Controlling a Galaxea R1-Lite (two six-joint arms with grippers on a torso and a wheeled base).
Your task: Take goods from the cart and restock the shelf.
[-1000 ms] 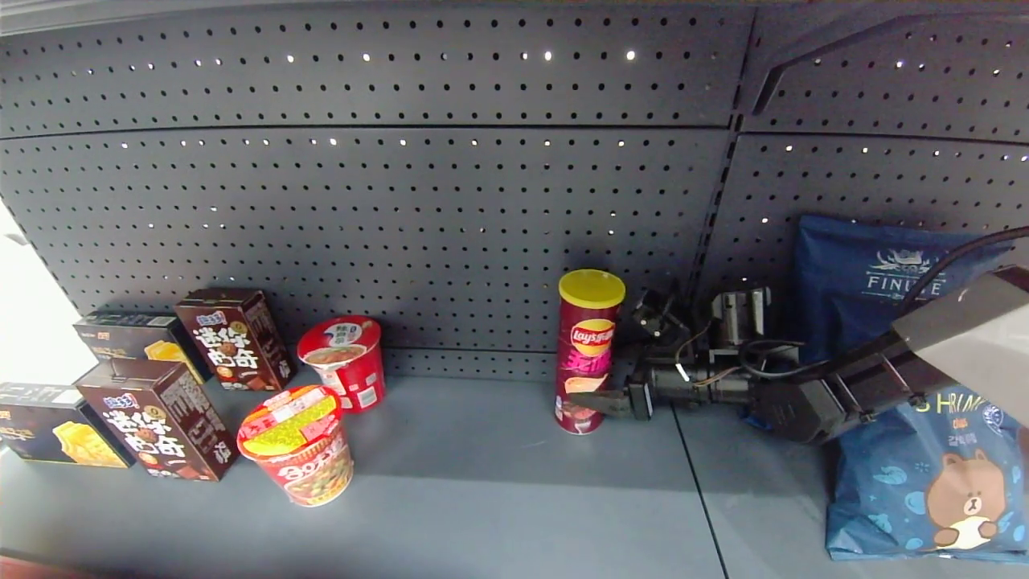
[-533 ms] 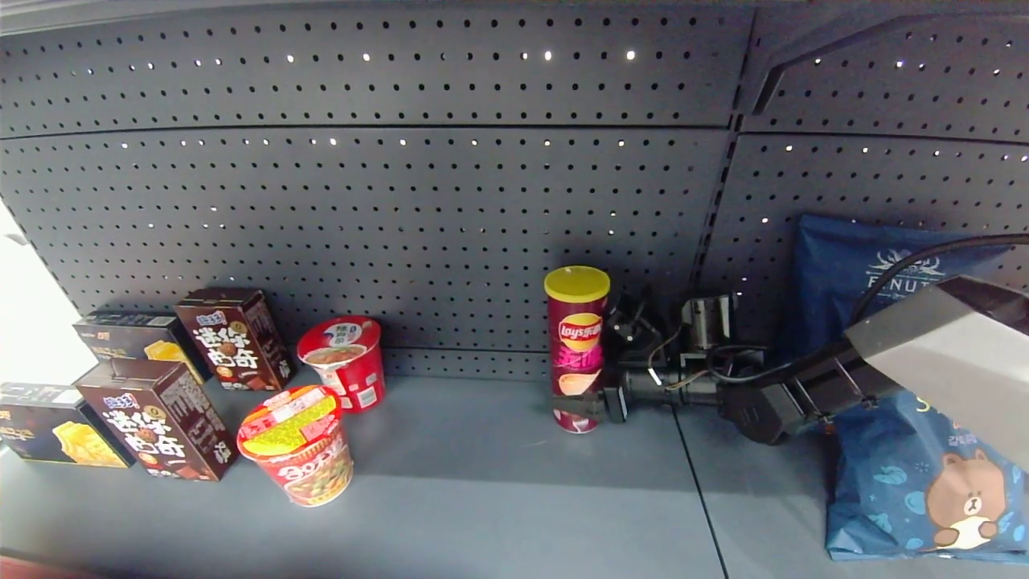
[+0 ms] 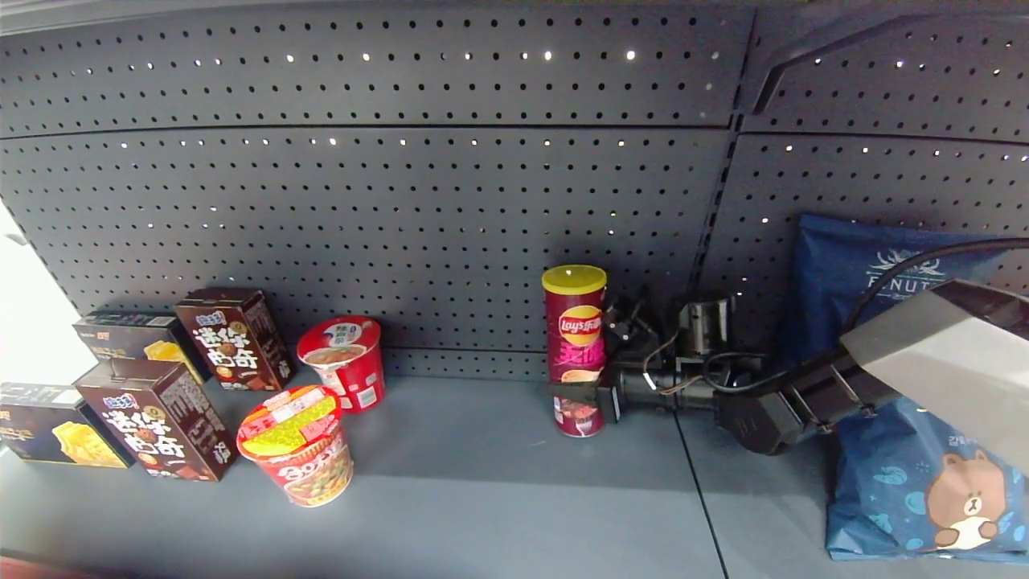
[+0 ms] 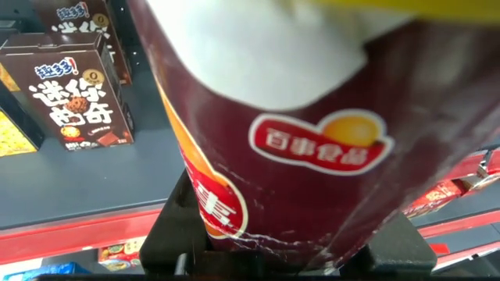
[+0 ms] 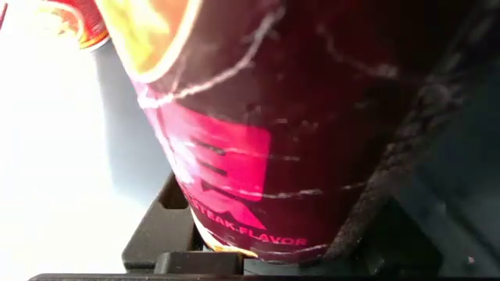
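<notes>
The maroon cardboard crisp tube with a yellow plastic lid (image 3: 575, 330) stands upright on the grey metal shelf board (image 3: 482, 498), close to the dark perforated back panel (image 3: 402, 241). My right gripper (image 3: 577, 396) meets it from the side, fingers clamped across its lower part. I judge it light and stiff but thin-walled: a hard squeeze would dent it, and the glossy wrap may slip. Tall and narrow, it will tip easily. A low hold like mine leaves the top free to sway, so a grip nearer the middle would be steadier. I should let go only once the base sits flat. My left gripper (image 4: 289, 250) looks closed on a second maroon tube with white and orange print (image 4: 312, 117), which sits low between its dark fingers.

Well to the left of the shelved tube stand two red paper noodle cups (image 3: 344, 362), one nearer the panel. Beyond them are two brown cardboard snack boxes (image 3: 237, 338) and two dark flat boxes with yellow pictures (image 3: 48, 422). To the tube's right, past my arm, a dark blue plastic bag (image 3: 852, 273) leans on the panel and a lighter blue bag with a bear (image 3: 924, 482) lies in front of it. Nothing but my right gripper touches the tube. The panel close behind it limits any push back, and the bags crowd my arm's way out.
</notes>
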